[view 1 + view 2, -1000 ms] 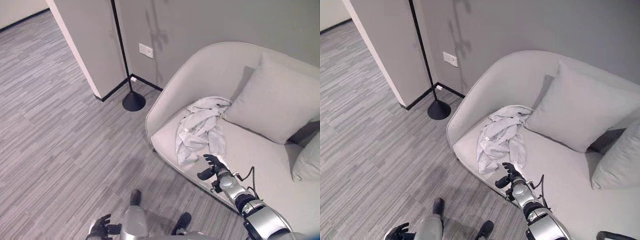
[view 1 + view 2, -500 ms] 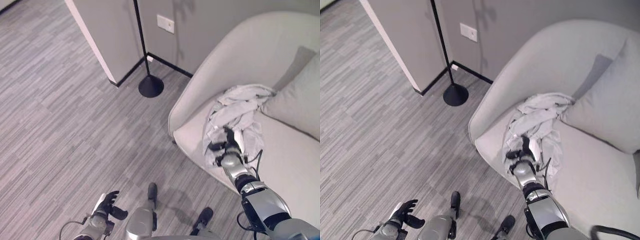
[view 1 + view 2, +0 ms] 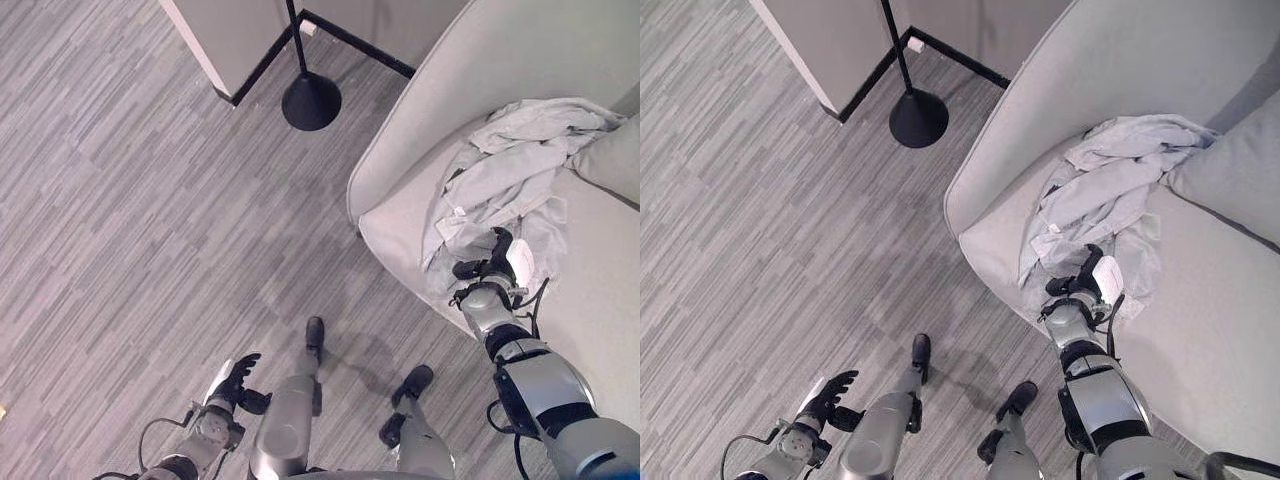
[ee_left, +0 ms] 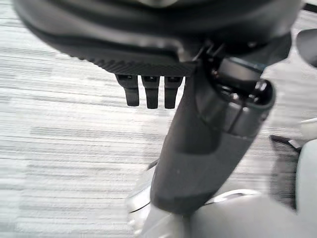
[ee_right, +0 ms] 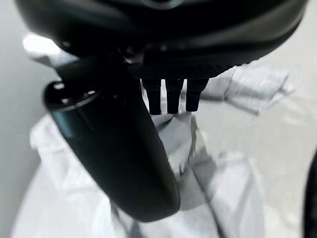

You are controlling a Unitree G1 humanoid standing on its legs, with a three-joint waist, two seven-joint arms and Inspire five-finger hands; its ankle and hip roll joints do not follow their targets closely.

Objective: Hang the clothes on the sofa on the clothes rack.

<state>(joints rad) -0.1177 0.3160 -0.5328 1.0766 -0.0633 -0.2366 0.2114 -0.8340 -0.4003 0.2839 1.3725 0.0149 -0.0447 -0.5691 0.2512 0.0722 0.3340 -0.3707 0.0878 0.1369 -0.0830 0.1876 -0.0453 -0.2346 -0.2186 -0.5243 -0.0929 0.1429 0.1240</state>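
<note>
A crumpled pale grey garment (image 3: 510,170) lies on the left end of the light grey sofa (image 3: 420,110), spilling toward the seat's front edge. My right hand (image 3: 490,265) rests on the garment's lower part, fingers relaxed and open, thumb spread; in the right wrist view its fingers (image 5: 171,94) stretch over the cloth (image 5: 218,168). My left hand (image 3: 235,380) hangs low over the floor, open and holding nothing, and its fingers (image 4: 148,91) show above the carpet. A black pole on a round base (image 3: 310,100) stands by the wall left of the sofa.
A grey cushion (image 3: 615,160) leans behind the garment on the sofa. A wall corner with black skirting (image 3: 235,45) juts out beside the pole. Striped grey carpet (image 3: 130,220) spreads wide to the left.
The camera has tilted down and shifted. My right hand has moved from the bare seat edge onto the garment's lower part. The left hand stays low by my side.
</note>
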